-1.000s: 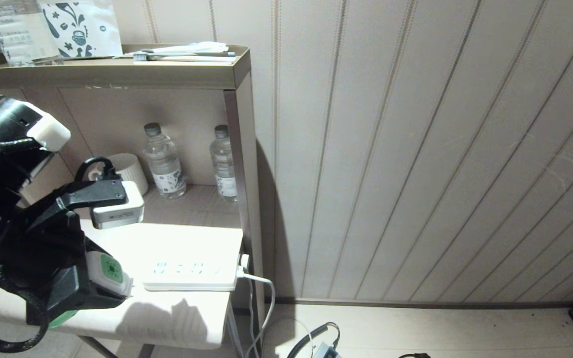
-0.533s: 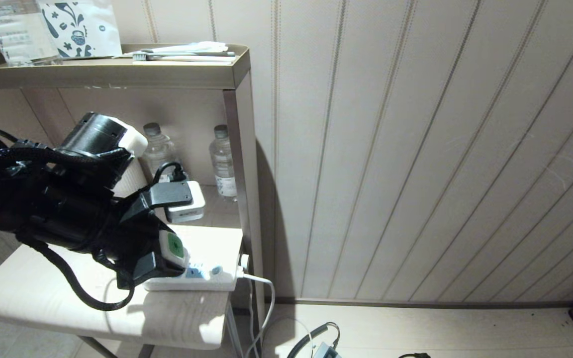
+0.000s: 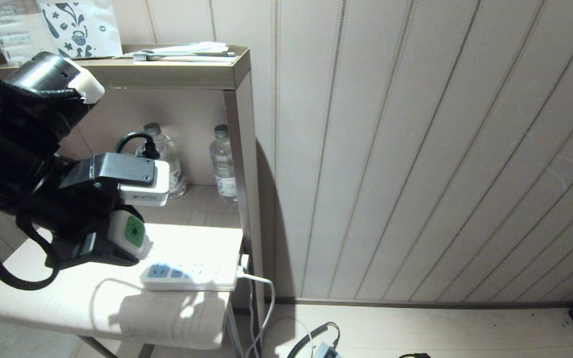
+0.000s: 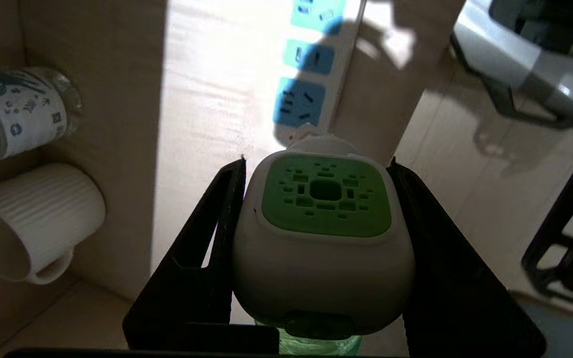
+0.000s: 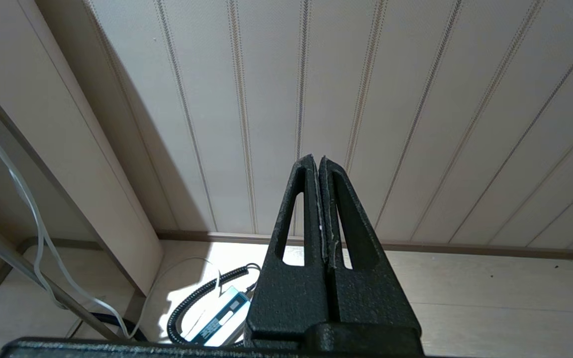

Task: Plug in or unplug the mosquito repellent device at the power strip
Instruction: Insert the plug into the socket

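My left gripper (image 3: 132, 244) is shut on the mosquito repellent device (image 3: 131, 233), a white head with a green square face (image 4: 325, 195) and a green bottle (image 4: 316, 345) behind it. The black fingers (image 4: 212, 238) press both of its sides. The device hangs just above the pale shelf top, a little left of the near end of the power strip (image 3: 189, 276). In the left wrist view the white power strip (image 4: 311, 59) with blue sockets lies straight beyond the device. My right gripper (image 5: 319, 159) is shut and empty, parked facing the wall and floor.
Two water bottles (image 3: 224, 164) (image 3: 169, 161) and a white ribbed cup (image 4: 28, 223) stand at the back of the shelf (image 3: 43, 303). An upper shelf (image 3: 167, 74) overhangs. The strip's cord (image 3: 259, 298) drops past the post (image 3: 246, 199) to a coiled cable and adapter (image 5: 217, 313).
My left arm first swung right, bringing the device against the strip's near end, then drew back left and upward. The device is now clear of the strip. The right arm stayed still.
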Robot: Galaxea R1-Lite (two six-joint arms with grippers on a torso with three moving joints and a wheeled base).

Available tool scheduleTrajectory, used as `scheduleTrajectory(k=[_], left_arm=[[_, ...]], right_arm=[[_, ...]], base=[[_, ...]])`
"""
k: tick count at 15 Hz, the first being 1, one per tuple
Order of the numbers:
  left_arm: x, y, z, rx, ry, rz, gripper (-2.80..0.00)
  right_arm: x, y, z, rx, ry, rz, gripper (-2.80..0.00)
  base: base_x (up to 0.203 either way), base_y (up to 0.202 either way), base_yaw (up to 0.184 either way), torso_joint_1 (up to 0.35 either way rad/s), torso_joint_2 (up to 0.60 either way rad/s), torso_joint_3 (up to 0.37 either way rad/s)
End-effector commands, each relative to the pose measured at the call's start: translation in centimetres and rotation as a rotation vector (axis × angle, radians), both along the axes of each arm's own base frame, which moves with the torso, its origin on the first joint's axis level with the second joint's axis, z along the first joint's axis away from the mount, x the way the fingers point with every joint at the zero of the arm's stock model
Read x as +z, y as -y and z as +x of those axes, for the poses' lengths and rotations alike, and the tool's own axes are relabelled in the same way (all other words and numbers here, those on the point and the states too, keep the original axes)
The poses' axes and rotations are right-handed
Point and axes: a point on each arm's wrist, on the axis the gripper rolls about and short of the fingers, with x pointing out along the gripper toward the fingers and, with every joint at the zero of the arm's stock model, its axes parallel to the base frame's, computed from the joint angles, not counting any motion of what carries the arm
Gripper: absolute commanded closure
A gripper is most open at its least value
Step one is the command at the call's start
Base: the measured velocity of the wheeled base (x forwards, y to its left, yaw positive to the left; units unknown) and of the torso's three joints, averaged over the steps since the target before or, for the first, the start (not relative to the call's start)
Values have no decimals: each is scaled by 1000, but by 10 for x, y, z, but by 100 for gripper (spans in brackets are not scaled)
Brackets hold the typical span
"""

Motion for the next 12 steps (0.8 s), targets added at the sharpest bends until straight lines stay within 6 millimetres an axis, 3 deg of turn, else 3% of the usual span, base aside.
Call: scheduleTrajectory(k=[1,5,12], left_arm=[[-13,-4,18,-92,-56,95,0],[-39,9,41,-132,-155,128,0],[-52,19,63,-153,-190,136,0]], right_arm=[[0,0,0,0,-1,0,0],[0,0,0,0,-1,0,0],[0,0,0,0,-1,0,0]], base=[[0,0,0,0,0,0],[0,0,0,0,0,0],[0,0,0,0,0,0]])
